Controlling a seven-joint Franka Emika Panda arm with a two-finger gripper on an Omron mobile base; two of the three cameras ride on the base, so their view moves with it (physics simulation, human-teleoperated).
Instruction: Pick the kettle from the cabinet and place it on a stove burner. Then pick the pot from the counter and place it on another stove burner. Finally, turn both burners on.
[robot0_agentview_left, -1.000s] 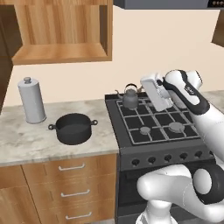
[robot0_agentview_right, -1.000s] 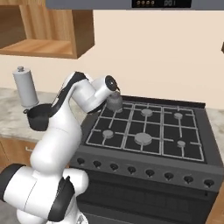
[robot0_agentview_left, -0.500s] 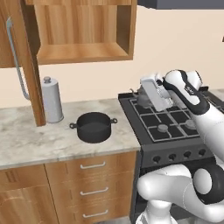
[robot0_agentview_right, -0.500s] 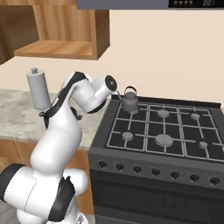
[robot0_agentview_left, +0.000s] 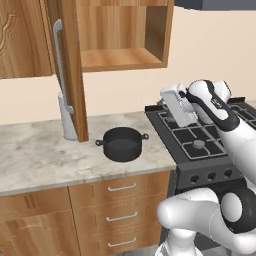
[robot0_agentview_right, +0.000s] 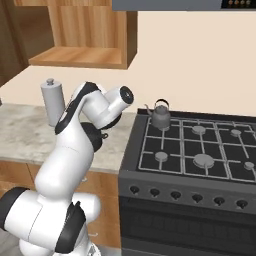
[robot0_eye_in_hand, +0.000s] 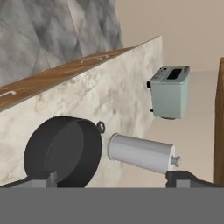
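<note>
Kettle (robot0_agentview_right: 161, 116) sits on a rear burner (robot0_agentview_right: 199, 130) in the right view (jaws spread), pot (robot0_agentview_left: 122, 143) in the left.

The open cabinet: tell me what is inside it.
The cabinet shows a bare wooden shelf, nothing standing on it. Its open door hides the left part of the interior. The kettle sits on a rear stove burner.

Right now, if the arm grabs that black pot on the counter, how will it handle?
The pot looks rigid and wide-based, so it is unlikely to tip. Gripped by one small loop handle, it would probably hang tilted. It looks empty, so probably moderate weight.
</note>
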